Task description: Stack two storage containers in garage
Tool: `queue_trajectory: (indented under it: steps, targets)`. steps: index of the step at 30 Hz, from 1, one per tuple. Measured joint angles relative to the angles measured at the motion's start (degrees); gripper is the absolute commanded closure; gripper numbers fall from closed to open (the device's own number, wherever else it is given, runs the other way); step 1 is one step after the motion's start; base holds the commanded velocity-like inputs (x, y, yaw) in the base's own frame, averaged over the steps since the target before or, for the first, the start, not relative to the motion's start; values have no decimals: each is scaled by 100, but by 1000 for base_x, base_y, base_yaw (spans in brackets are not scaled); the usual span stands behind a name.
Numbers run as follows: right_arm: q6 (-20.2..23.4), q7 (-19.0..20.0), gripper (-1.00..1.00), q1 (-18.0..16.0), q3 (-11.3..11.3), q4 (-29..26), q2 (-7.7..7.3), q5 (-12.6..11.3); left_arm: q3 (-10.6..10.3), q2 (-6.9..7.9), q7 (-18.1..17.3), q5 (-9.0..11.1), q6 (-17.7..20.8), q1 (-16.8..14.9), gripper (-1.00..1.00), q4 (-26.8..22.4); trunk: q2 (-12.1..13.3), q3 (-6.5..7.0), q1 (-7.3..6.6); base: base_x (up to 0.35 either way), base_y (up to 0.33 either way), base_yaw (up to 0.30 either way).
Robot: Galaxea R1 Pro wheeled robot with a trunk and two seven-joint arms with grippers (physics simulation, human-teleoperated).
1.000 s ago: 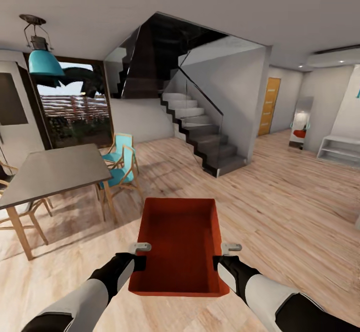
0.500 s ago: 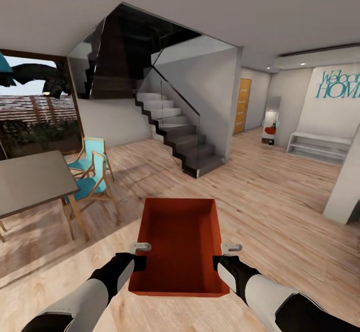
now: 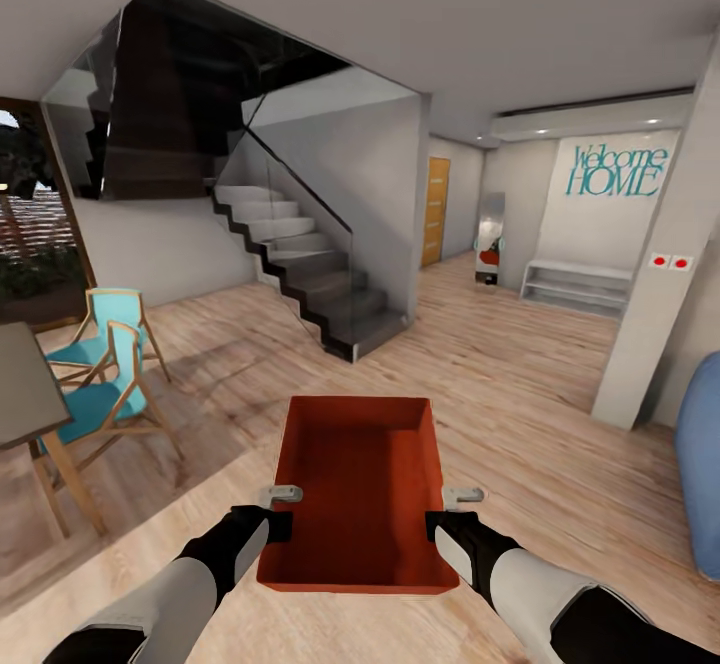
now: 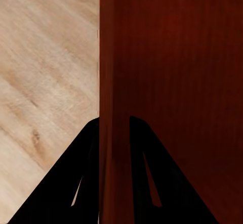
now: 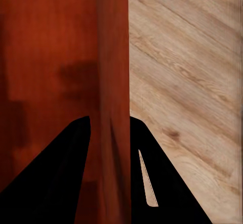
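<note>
While black fingers pinch one long wall, the left gripper and right gripper each clamp a side of the orange-red storage container, held low centre in the head view above the wood-plank floor. At left stand teal chairs beside a table edge; ahead rises a staircase; a white pillar and blue sofa sit right.

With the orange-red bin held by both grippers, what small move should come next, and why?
Probably keep driving, grip unchanged: both the left gripper and right gripper clamp walls of the orange-red open-top bin, and light wood-plank floor lies below, not garage concrete.
</note>
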Motion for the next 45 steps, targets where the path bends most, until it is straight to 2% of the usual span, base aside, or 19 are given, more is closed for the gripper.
queue_trajectory:
  steps: [24,45]
  targets:
    - [0,0,100,-1,15,0,-2,-18,5,-2,-2,-7,0,-1,100,1,0,2,0,321,0,-289]
    - [-1,1,100,1,4,1,0,-6,1,-1,0,-4,2,1,100,0,0,79,0,321,0,-247]
